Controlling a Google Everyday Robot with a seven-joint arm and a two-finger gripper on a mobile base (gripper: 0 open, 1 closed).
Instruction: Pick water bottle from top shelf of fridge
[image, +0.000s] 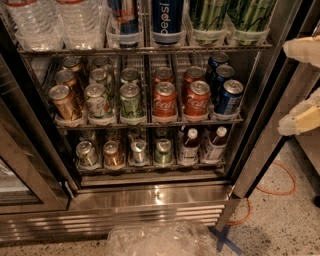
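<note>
The fridge (150, 197) stands open in front of me, with a dark inside and wire racks. On the top shelf (150, 50), two clear ribbed water bottles (30, 25) (80, 22) stand at the far left; their caps are cut off by the frame's top edge. My gripper (301, 84) is at the right edge, outside the fridge and past the open door's frame. It is far right of the bottles and a little below them. Its two pale fingers (302, 50) are apart and hold nothing.
The top shelf also holds a Pepsi can (167, 20) and green cans (210, 17). Lower racks hold soda cans (165, 100) and small dark bottles (189, 145). The door post (260, 150) slants between gripper and shelves. A crumpled plastic bag (160, 240) and an orange cable (280, 185) lie on the floor.
</note>
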